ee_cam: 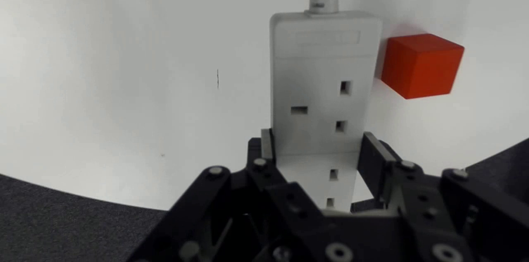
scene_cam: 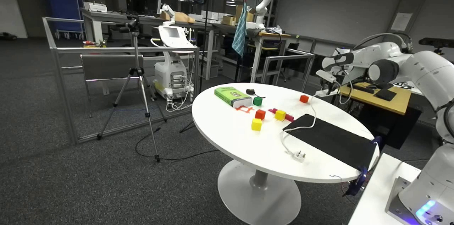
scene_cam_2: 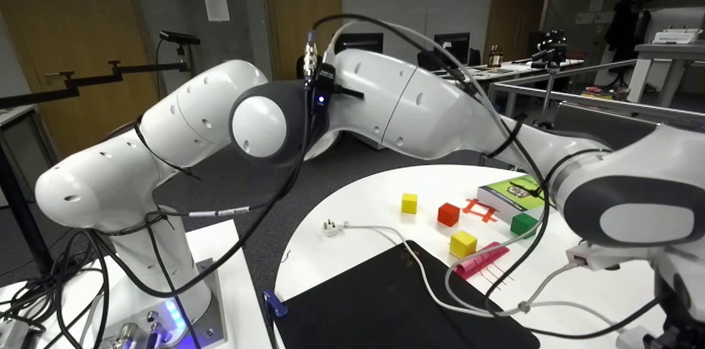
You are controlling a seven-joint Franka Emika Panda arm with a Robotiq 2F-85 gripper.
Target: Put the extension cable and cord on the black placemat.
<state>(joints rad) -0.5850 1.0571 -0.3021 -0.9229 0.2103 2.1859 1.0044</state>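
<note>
Your gripper [ee_cam: 318,146] grips the extension cable socket [ee_cam: 322,96] near the edge of the table [ee_cam: 144,88], where a slip could drop it; swinging may knock the red cube [ee_cam: 423,65]. The cord [scene_cam: 315,116] crosses one corner of the black placemat [scene_cam: 335,140]; its plug [scene_cam: 299,156] lies outside, easily left behind. The mat's middle offers room.

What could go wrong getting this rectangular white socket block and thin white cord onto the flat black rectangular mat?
The white three-pin plug lies on the round white table, off the mat, so it may get left there. The black fingers pinch the socket block by its sides, so it could slip. Swinging it might knock the small red cube beside it in the wrist view.
</note>
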